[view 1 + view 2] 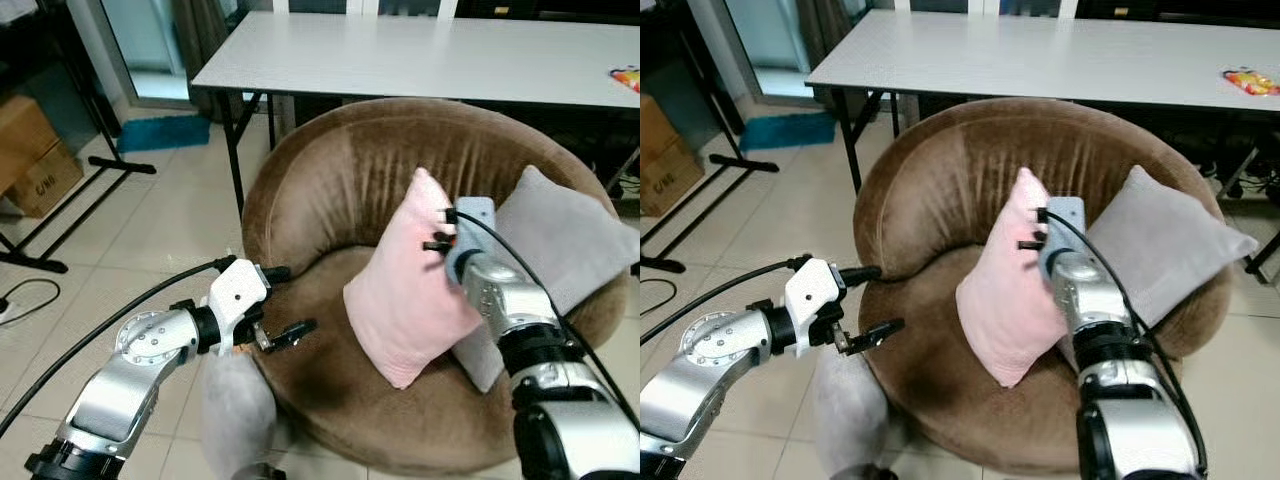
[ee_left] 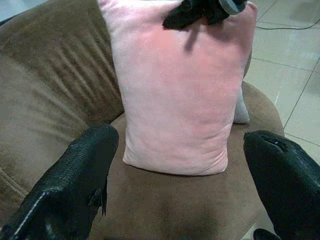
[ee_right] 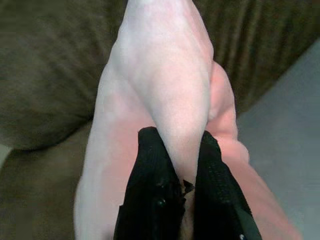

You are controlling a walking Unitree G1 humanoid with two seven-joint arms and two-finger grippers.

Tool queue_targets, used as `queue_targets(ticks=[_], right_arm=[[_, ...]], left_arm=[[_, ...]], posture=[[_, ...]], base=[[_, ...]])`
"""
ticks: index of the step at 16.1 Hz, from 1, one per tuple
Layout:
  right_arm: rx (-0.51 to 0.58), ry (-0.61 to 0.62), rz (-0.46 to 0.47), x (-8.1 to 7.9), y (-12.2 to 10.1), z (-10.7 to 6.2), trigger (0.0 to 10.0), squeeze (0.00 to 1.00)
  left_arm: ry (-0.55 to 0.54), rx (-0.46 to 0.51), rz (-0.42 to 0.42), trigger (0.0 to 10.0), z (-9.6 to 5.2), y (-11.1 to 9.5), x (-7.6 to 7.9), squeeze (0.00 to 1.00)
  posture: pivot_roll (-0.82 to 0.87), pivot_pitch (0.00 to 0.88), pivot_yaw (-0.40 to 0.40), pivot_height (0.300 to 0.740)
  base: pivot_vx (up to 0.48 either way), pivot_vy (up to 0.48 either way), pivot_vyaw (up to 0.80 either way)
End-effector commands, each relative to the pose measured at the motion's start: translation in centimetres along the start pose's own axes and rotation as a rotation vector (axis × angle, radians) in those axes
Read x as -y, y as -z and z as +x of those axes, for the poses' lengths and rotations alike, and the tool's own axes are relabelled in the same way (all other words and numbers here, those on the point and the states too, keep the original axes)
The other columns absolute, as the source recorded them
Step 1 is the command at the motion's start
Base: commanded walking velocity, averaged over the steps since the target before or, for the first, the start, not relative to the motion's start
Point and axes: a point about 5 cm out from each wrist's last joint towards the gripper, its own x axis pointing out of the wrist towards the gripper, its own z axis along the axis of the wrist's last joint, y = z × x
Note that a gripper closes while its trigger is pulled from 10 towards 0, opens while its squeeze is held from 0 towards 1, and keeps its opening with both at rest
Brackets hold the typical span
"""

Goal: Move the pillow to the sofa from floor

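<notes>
A round brown sofa (image 1: 330, 180) stands on a tiled floor (image 1: 150, 230), just in front of a long white table (image 1: 420, 55). A pink pillow (image 1: 410, 285) stands upright on the sofa seat, its lower edge resting on the cushion and its back leaning toward the sofa's backrest.

The right gripper (image 3: 182, 187) pinches a fold of fabric at the pillow's upper edge; in the right wrist view its two black fingers (image 3: 150, 195) are drawn close together with the pink cloth squeezed between them. The left gripper (image 1: 278, 305) hovers over the sofa's front rim, near the pillow but apart from it, its fingers (image 2: 75, 180) spread wide and holding nothing.

The task looks close to finished: the pillow is already on the sofa, off the floor. The step in hand seems to be the placing itself. The next move likely calls for parting the right fingers to let go of the fabric, then drawing that arm back without dragging the pillow over.

By count: one pink pillow; one grey pillow (image 1: 560, 235) propped against the backrest just beside it; one more grey cushion (image 1: 235, 410) down by the sofa's front; one sofa; one table; two cardboard boxes (image 1: 30, 150) stacked by the wall.
</notes>
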Motion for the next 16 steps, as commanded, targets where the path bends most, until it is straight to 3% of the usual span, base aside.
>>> queue_targets(ticks=[1, 3, 5, 7, 8, 9, 10, 13, 16], right_arm=[[0.046, 0.031, 0.040, 0.9, -0.8, 0.3, 10.0, 1.00], [0.075, 0.037, 0.043, 1.4, -1.6, 0.4, 10.0, 1.00], [0.110, 0.091, -0.045, 2.9, -2.5, 0.4, 10.0, 1.00], [0.163, 0.113, -0.043, 3.9, -3.1, 0.2, 10.0, 1.00], [0.210, 0.142, 0.011, 4.8, -3.4, -0.1, 10.0, 1.00], [0.228, 0.173, 0.042, 5.2, -3.4, -0.2, 10.0, 0.84], [0.268, 0.195, 0.032, 5.8, -3.3, -0.6, 10.0, 0.00], [0.373, 0.121, 0.037, 5.2, -3.3, -1.9, 10.0, 0.00], [0.393, -0.047, 0.052, 1.2, -0.9, -6.6, 10.0, 0.00]], left_arm=[[0.008, -0.008, -0.012, 10.0, -0.3, 0.0, 0.1, 0.03], [0.002, -0.008, -0.024, 10.0, -0.5, 0.1, 0.2, 0.03], [-0.029, 0.003, -0.041, 10.0, -0.7, 0.2, 0.1, 0.03], [-0.088, 0.023, -0.040, 10.0, -0.8, 0.2, -0.2, 0.03], [-0.175, 0.040, -0.041, 10.0, -0.9, 0.1, -0.7, 0.02], [-0.204, 0.042, -0.042, 10.0, -0.9, 0.1, -0.8, 0.02], [-0.293, 0.029, -0.044, 10.0, -1.0, 0.4, -1.2, 0.00], [-0.404, 0.027, -0.055, 10.0, -1.5, 0.7, -1.3, 0.00], [-0.535, 0.029, -0.073, 10.0, -2.2, 0.8, -1.4, 0.00]], posture=[[-0.05, 0.000, 0.014, 0.740], [-0.05, 0.000, 0.014, 0.740], [-0.03, 0.000, 0.002, 0.740], [-0.03, 0.000, 0.002, 0.740], [-0.05, 0.000, 0.010, 0.740], [-0.05, 0.000, 0.016, 0.740], [-0.06, 0.000, 0.023, 0.740], [-0.06, 0.000, 0.018, 0.740], [-0.05, 0.000, 0.002, 0.740]], base=[[0.000, 0.000, 0.00], [0.000, 0.000, 0.00], [0.000, 0.000, 0.00], [0.000, 0.000, 0.00], [0.000, 0.000, 0.00], [0.000, 0.000, 0.00], [0.000, 0.000, 0.00], [0.000, 0.000, 0.00], [-0.084, 0.000, 0.00]])
